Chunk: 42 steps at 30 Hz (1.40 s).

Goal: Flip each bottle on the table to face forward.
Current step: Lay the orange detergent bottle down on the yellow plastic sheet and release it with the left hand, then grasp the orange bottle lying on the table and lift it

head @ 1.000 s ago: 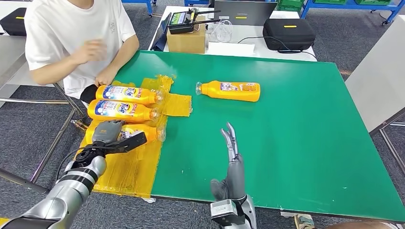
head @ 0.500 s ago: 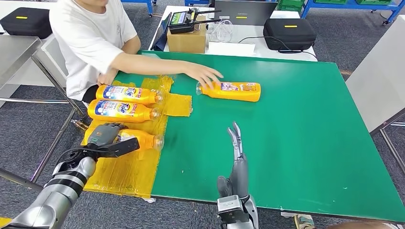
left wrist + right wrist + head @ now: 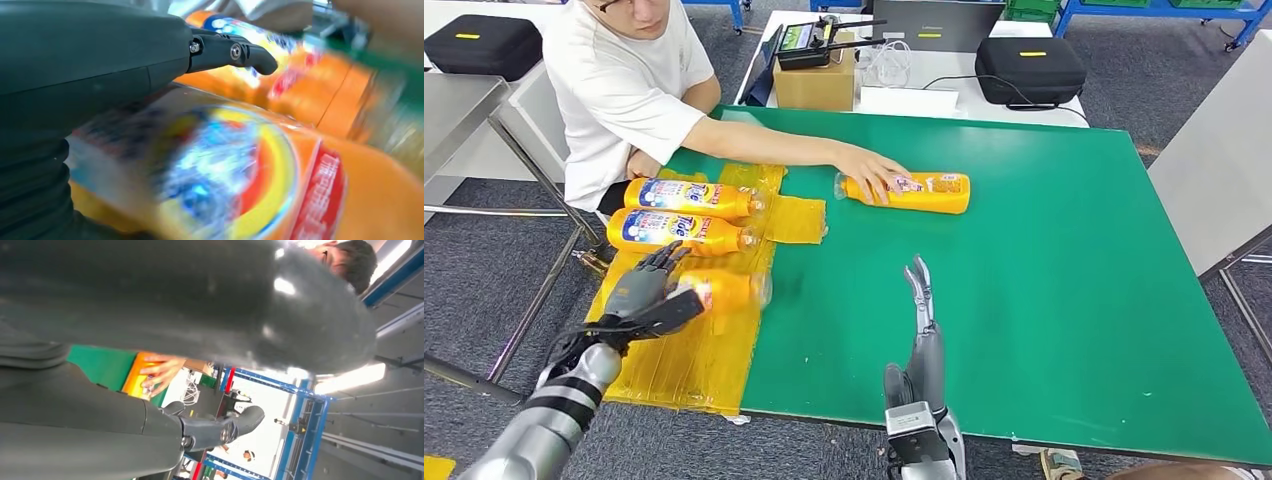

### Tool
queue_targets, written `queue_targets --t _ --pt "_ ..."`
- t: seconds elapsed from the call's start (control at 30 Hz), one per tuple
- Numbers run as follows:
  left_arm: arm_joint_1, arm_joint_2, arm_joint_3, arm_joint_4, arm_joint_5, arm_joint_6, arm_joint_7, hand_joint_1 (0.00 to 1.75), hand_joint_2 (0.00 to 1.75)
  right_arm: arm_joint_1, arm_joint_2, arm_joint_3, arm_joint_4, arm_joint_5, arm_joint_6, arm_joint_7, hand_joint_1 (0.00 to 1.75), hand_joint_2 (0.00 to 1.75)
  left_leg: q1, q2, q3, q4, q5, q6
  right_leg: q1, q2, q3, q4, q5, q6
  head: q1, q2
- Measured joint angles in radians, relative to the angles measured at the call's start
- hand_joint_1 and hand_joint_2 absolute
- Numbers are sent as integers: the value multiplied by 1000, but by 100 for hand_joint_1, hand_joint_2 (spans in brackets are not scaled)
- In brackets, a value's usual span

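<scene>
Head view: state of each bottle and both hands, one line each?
Far bottle: lying, label up.
Middle bottle: lying, label up.
Near bottle: lying, blurred, left hand on it.
Lone bottle: lying on the green table, a person's hand on it.
Right hand: open, upright, holding nothing.

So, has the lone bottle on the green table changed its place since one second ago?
No. The lone bottle lies at the same spot on the green table; a person's hand now rests on it.

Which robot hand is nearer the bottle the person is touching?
Right. The right hand stands upright over the green table, below that bottle in the head view. The left hand is far left, at another bottle.
</scene>
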Motion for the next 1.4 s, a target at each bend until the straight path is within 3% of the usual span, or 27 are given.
queue_targets --t 0.07,0.23,0.4,0.57,0.9,1.07,1.2,1.33,1.4 --pt "45 -36 17 -66 62 31 -25 0 175 0 0 -1 5 8 0 0 0 0 0 -1 -2 0 0 0 0 -1 -1 0 0 0 0 0" --pt "141 -113 3 -238 28 152 -27 0 175 5 4 -4 14 41 13 0 0 0 0 0 -6 0 0 0 0 -1 -4 -1 0 0 0 0" --pt "181 -146 -11 -335 26 182 -28 0 175 11 7 -9 16 52 19 0 0 0 0 -1 -8 0 0 0 1 -1 -7 -2 0 0 0 0" --pt "207 -188 -23 -427 43 286 -56 0 175 24 19 -31 17 81 27 -1 0 0 0 -1 -8 0 0 0 1 -1 -7 -1 0 0 0 0" --pt "239 -211 -105 -565 44 291 -69 0 175 34 32 -57 17 99 36 -1 0 0 0 -1 -8 0 0 0 1 -1 -7 -2 0 0 0 0" --pt "249 -223 -117 -607 73 359 -122 0 175 37 36 -64 17 107 34 -1 0 0 0 -1 -8 0 0 0 1 -1 -7 -2 0 0 0 0" --pt "266 -259 -122 -677 207 419 -190 0 175 47 32 -64 15 211 -71 13 0 0 0 -1 -9 0 0 0 0 -1 -7 -2 0 0 0 0" --pt "322 -299 -134 -781 384 440 -279 0 175 90 -16 -78 -10 448 -154 115 0 175 0 -1 -9 1 -1 0 0 -1 -7 -3 0 0 0 0" --pt "364 -314 -139 -833 436 447 -322 0 175 127 -57 -103 -31 546 -159 179 0 175 0 -2 -10 0 -1 0 0 -2 -8 -4 0 0 0 0"
